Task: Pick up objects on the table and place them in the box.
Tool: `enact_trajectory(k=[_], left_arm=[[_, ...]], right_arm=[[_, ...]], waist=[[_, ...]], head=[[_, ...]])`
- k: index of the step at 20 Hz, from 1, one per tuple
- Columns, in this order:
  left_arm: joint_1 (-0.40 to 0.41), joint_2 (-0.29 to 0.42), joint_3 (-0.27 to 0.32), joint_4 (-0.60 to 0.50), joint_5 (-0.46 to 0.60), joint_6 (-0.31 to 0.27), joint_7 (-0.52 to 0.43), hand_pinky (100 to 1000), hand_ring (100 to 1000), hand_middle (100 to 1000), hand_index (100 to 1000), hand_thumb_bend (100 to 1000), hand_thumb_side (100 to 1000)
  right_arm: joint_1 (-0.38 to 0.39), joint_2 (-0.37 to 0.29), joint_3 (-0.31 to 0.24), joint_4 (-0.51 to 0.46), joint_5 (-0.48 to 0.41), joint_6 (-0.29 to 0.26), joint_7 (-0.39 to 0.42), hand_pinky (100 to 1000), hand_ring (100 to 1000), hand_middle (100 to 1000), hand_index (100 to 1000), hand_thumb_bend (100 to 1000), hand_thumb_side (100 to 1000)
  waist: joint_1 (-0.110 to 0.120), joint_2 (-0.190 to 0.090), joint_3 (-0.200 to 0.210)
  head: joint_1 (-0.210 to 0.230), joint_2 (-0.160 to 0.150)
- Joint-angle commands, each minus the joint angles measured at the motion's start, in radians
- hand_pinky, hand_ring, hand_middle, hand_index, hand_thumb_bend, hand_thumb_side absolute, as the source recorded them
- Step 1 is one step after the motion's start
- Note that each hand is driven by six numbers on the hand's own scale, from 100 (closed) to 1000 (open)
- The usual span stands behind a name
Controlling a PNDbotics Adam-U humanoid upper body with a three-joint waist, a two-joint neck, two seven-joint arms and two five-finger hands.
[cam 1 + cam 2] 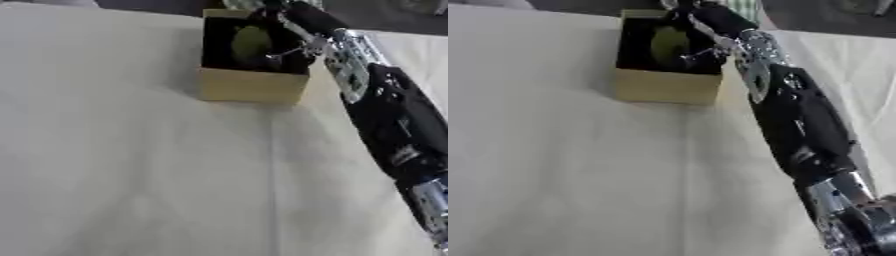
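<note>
A tan cardboard box (pixel 252 86) with a dark inside stands at the far middle of the table. An olive-green rounded object (pixel 250 42) sits in the box's opening. My right arm reaches up from the lower right, and my right hand (pixel 296 26) is over the box's right side. Its fingers (pixel 282 55) curl under and around the green object. Whether the object rests on the box floor is hidden. My left hand shows in no view.
A cream cloth (pixel 131 160) covers the table, with a crease running down from the box. My right forearm (pixel 798 120) lies across the table's right part. The table's dark far edge runs behind the box.
</note>
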Motion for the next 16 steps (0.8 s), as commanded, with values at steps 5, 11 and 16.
enact_trajectory(k=[5,11,16], left_arm=[[0.006,0.021,0.007,-0.007,0.0,-0.001,-0.003,485,543,605,695,101,462],[0.015,0.024,0.005,-0.004,-0.001,-0.003,-0.003,486,544,608,695,100,461],[0.015,0.021,0.004,0.001,0.001,-0.011,-0.004,485,544,609,695,100,461]], right_arm=[[-0.025,-0.062,-0.003,-0.144,-0.14,0.013,-0.031,824,1000,594,851,100,100],[0.009,-0.12,0.055,-0.251,-0.244,0.073,-0.017,809,976,608,857,143,100],[0.025,-0.132,0.049,-0.279,-0.334,0.109,0.013,801,954,528,805,100,100]], waist=[[0.014,-0.044,-0.013],[0.024,-0.054,-0.03],[0.035,-0.053,-0.033]], head=[[0.017,0.016],[0.031,0.025],[0.015,0.026]])
